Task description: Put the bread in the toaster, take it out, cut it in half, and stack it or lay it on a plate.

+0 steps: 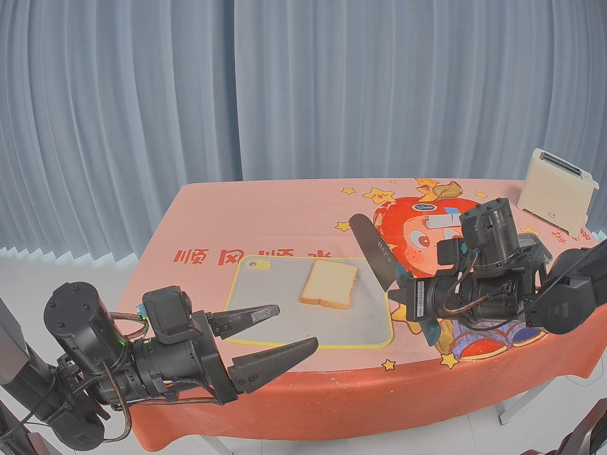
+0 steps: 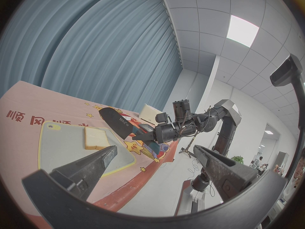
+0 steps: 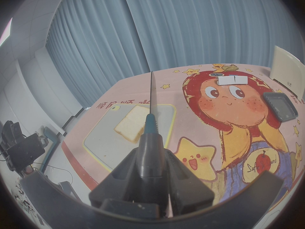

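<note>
Grey curtains (image 1: 303, 71) are hanging behind a pink tablecloth (image 1: 265, 222) in the head view, where 1 slice of bread (image 1: 330, 284) is lying flat on the cutting board (image 1: 272, 285) and the toaster (image 1: 556, 191) is standing at the far right corner. From the left wrist, the left gripper (image 2: 155, 148) is hovering off the table's near edge, its 2 fingers spread wide on nothing. From the right wrist, the right gripper (image 3: 151, 150) is clamping a knife (image 3: 152, 93) by its handle, its blade lifted beside the board. A dark plate (image 3: 281, 106) is sitting near the toaster.

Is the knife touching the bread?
Apart. In the head view the knife hangs beside the bread, with a strip of bare cutting board showing between them.
</note>
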Motion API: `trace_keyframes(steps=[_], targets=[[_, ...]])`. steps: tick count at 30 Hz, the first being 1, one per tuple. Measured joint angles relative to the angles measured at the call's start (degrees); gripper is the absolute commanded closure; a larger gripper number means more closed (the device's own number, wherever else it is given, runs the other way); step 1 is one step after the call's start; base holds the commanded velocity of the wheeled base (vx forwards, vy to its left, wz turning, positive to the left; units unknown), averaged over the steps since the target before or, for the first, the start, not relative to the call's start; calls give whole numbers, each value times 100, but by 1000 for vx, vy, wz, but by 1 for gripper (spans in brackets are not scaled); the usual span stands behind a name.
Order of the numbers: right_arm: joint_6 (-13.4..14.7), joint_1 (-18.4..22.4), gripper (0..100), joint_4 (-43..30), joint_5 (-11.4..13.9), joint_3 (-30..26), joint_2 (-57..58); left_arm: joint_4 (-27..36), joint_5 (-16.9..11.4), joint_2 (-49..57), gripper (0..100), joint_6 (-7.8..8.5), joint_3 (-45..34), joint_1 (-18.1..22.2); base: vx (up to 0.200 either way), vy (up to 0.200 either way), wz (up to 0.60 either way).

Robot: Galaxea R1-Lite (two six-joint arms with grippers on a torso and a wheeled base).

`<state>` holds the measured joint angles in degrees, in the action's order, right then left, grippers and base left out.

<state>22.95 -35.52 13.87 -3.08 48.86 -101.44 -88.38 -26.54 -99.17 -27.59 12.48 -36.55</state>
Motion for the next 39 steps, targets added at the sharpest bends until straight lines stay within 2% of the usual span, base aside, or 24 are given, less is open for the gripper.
trace_keyframes(steps=[11, 16, 20, 26, 39], targets=[[83, -37, 100, -30, -2, -18, -228, 0, 0, -11, 0, 2, -4, -7, 0, 0, 0], [124, -102, 100, -616, 46, 39, -236, 0, 0, -13, 0, 2, -11, -11, 0, 0, 0], [373, -210, 100, -991, 73, 212, -204, 0, 0, -13, 0, 2, -11, -11, 0, 0, 0], [419, -374, 100, -1013, 77, 255, -88, 0, -1, -15, 0, 2, -11, -11, 0, 0, 0], [433, -312, 100, -1022, 35, 328, 194, 0, -6, -15, 0, 2, -17, -11, 0, 0, 0]])
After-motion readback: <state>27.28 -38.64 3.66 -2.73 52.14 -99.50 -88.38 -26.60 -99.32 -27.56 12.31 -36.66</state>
